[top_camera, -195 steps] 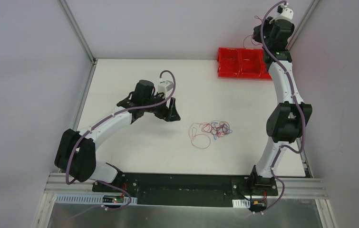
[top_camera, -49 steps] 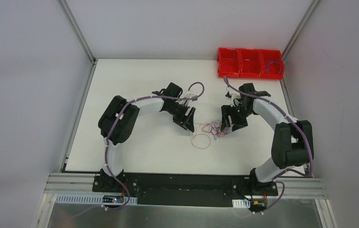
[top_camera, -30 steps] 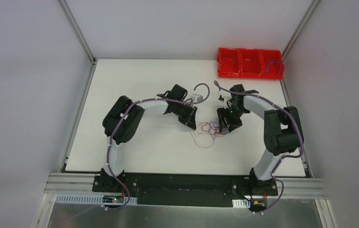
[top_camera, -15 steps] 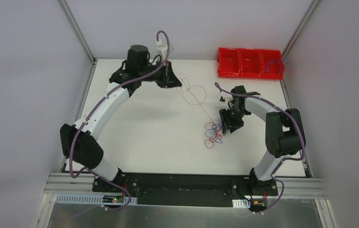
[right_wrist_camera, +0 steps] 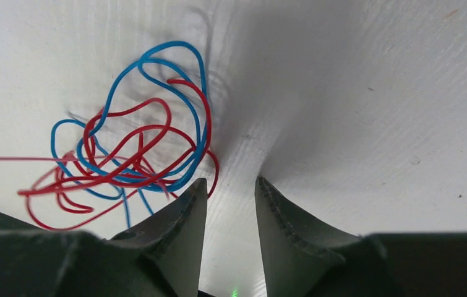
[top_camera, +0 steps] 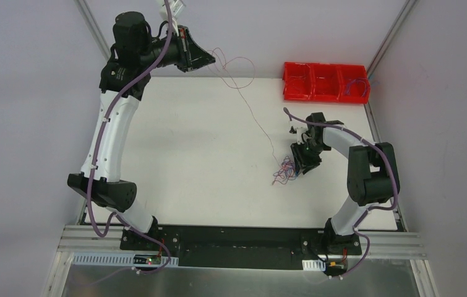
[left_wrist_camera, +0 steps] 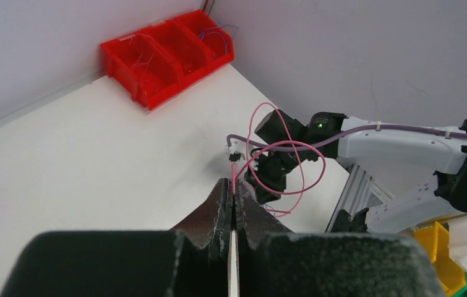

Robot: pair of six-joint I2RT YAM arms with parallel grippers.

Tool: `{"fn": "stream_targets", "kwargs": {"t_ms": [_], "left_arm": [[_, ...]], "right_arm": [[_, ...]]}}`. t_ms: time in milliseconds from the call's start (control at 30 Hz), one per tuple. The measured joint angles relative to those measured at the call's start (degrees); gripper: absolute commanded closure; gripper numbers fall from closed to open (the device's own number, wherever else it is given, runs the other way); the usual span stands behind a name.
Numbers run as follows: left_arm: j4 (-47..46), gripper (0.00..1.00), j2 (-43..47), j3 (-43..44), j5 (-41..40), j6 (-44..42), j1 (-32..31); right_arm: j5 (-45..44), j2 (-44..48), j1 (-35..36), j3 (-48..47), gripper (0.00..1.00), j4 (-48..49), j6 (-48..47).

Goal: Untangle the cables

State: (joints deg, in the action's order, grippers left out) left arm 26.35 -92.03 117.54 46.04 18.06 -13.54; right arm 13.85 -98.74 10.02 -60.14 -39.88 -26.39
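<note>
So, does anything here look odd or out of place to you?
One thing: a single red wire stretches through the air from the raised left tool, which pinches it, down to the tangle on the table beside the right tool. Nothing looks spilled or broken.

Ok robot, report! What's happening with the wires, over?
Left gripper shut on one red cable, held high. Right gripper open beside tangle. Nothing blocking. Over.
</note>
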Motion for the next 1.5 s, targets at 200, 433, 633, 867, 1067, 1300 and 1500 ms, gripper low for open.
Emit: {"fn": "stream_targets", "kwargs": {"t_ms": [200,433,633,867,1067,1300,1500], "left_arm": [[1.6,1.0,-3.4,8.7,0.2,1.2,1.5],[1.6,1.0,-9.3,21.4,1.1,3.7,3.8],[0.8,1.0,-8.8,18.0,4.5,5.2,3.8],[-0.6,1.0,-8.3,8.3,8.1,6.5,3.0],[-2.0,1.0,-6.0,-13.0,7.9,2.5,0.1],[-1.9,1.0,-12.6,-30.5,3.0,-3.7,-0.7],[-2.1,1.0,-22.8,-33.9,2.2,-3.7,-3.7]], "right_arm": [[-0.7,0.0,-1.0,0.0,0.64,-1.0,-2.2],[-1.5,-1.0,-3.1,-0.9,0.57,-4.3,-3.5],[0.0,-1.6,-4.4,-3.2,0.35,-7.4,-4.7],[10.1,5.0,-5.4,-13.0,0.18,-8.4,-4.5],[15.6,7.7,-5.4,-22.4,0.17,-9.1,-3.8],[17.1,7.7,-2.7,-20.5,0.2,-10.0,-1.6],[17.0,7.4,3.0,-15.7,0.19,-7.3,4.4]]}}
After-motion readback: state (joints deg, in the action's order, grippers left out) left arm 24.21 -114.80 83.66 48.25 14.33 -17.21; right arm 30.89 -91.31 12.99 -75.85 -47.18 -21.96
